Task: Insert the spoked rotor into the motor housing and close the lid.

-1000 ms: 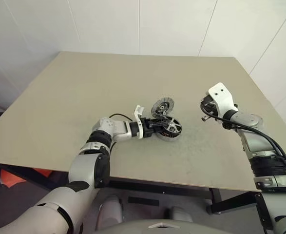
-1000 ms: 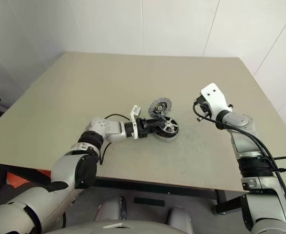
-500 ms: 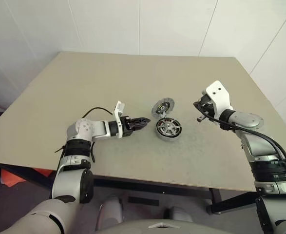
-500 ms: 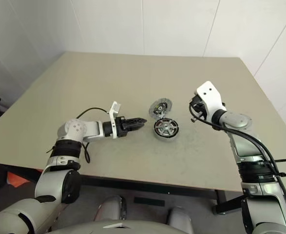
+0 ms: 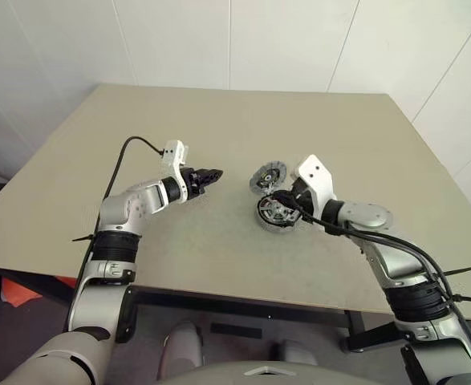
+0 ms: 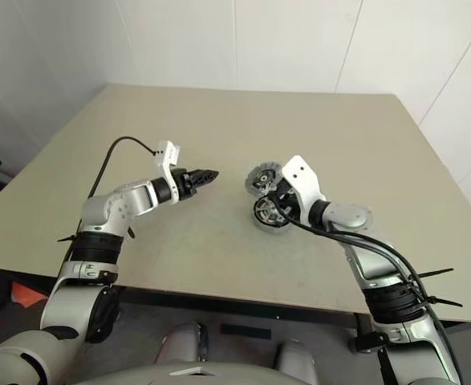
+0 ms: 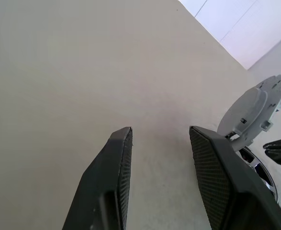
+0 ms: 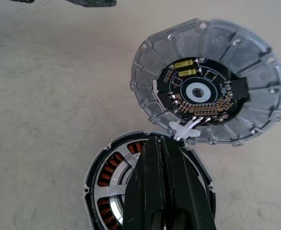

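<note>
The motor housing stands on the table, right of the middle. In it lies the spoked rotor, silver spokes over copper windings. The lid stands tilted up at the housing's far edge, its circuit-board side showing, joined to the housing by short wires. My right gripper is shut with nothing in it, its tips just above the rotor near the lid's lower edge. Well to the left of the housing, my left gripper hovers above the table, open and empty, pointing toward it.
The beige table is bare around the housing. White walls rise behind the table's far edge. A black cable loops up from my left wrist.
My left gripper has drawn back from the housing, to the left and upward, leaving the rotor in it. My right gripper has swung in from the right to hang over the housing.
</note>
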Controlling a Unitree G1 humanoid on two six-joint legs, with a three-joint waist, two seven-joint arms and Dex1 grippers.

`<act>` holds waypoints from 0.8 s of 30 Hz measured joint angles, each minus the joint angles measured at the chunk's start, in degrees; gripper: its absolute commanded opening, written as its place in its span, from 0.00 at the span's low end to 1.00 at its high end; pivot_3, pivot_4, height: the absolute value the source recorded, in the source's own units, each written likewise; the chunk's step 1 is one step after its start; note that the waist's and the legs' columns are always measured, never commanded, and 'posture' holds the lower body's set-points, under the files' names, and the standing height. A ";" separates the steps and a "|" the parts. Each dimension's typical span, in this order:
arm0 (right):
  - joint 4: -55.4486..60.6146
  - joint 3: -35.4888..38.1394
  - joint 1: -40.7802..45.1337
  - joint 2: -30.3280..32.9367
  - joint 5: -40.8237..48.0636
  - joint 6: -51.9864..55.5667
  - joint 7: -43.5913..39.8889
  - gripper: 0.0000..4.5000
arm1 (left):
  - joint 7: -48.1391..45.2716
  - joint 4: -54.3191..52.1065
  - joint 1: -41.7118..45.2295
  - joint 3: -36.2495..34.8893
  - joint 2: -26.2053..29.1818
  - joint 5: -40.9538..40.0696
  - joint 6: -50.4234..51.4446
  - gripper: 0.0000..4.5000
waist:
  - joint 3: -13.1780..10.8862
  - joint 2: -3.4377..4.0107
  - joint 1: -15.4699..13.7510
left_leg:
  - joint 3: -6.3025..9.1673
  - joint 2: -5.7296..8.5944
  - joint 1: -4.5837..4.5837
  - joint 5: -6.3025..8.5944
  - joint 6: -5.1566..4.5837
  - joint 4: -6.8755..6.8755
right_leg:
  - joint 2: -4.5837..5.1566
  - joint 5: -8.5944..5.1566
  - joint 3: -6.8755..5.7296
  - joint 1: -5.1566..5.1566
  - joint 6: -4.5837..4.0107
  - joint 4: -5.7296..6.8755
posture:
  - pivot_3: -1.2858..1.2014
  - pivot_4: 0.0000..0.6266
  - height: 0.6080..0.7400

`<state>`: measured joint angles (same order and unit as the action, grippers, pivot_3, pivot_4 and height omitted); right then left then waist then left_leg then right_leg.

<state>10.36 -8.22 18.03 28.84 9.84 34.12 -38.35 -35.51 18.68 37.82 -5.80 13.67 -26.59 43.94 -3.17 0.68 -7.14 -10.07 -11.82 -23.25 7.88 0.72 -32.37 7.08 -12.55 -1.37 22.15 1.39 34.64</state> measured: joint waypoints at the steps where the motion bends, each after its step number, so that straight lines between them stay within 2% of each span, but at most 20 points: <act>1: -1.09 -0.77 -0.87 -0.21 -0.50 -0.16 0.16 0.00 | 0.05 0.01 0.05 0.14 -0.01 0.31 -0.60 0.44 | 0.00 0.00 -0.02 | 0.00 0.00 0.00 0.00 0.00 0.02 | 0.00 -0.01 0.00 0.00 0.01 -0.01 | 0.52 0.00 1.00; 7: -2.62 -1.41 -2.38 -0.66 -1.01 -3.17 0.92 0.00 | 0.22 1.53 0.41 0.09 -0.03 1.04 -2.34 0.44 | 0.05 -0.05 0.07 | -0.01 0.01 0.13 -0.03 0.05 0.03 | 0.00 -0.05 0.02 -0.08 0.08 0.01 | 0.52 0.00 1.00; 18: -1.53 3.07 -1.91 4.33 -0.41 -1.79 -0.55 0.00 | 0.13 2.51 0.22 0.27 -0.33 1.62 -3.47 0.44 | 0.04 -0.05 0.00 | 0.00 -0.02 0.04 -0.07 0.10 0.06 | -0.03 -0.01 0.05 0.01 0.01 0.03 | 0.52 0.00 1.00; 24: -1.57 3.25 -2.31 4.82 -0.72 -1.57 -0.80 0.00 | 0.11 2.51 0.11 0.92 -0.59 1.92 -3.57 0.44 | 0.04 -0.05 0.02 | -0.01 -0.02 0.04 -0.07 0.12 0.06 | -0.04 -0.01 0.05 0.01 0.01 0.03 | 0.52 0.00 1.00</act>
<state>8.79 -4.97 15.71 33.66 9.12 32.54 -39.14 -35.40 21.19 37.93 -4.88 13.08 -24.67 40.37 -3.13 0.62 -7.12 -10.07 -11.85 -23.21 7.81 0.83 -32.31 7.04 -12.56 -1.33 22.16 1.39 34.67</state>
